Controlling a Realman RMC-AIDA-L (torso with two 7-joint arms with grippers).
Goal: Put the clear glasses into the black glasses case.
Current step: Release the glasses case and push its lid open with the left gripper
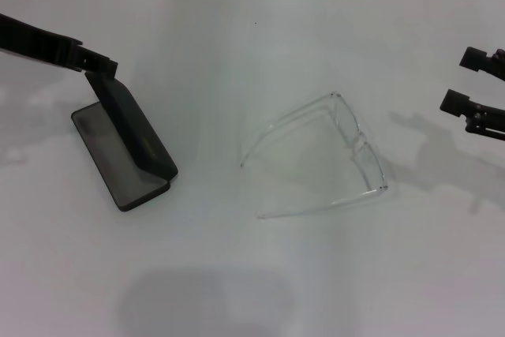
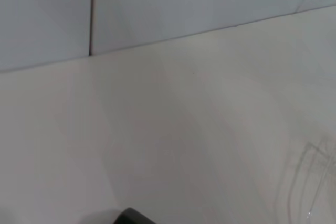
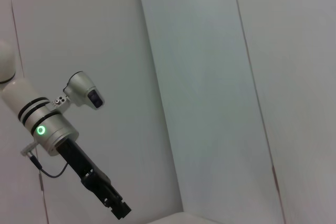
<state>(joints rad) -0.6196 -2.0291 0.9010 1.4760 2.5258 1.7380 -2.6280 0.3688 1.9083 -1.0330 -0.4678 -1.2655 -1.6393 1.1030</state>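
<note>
Judging by how things lie, the task is partly under way: the black glasses case (image 1: 126,155) stands open near the left edge of the surface (image 1: 260,53), its lid raised at a slant and its grey-lined tray flat and bare, while the clear glasses (image 1: 331,155) lie outside it, right of the middle of the surface and well apart from the case, arms unfolded and pointing toward the left and front. Nothing holds the glasses yet, so picking them up, carrying them across and setting them in the tray all remain, and perhaps shutting the lid. The left claw (image 1: 99,65) reaches in from the left edge, its tip above the raised lid and not touching it; it holds nothing, but I cannot tell how its fingers stand. The right claw (image 1: 473,88) hangs at the right edge, above the surface and clear of the glasses, its two black fingers spread with a visible gap and nothing between them.
</note>
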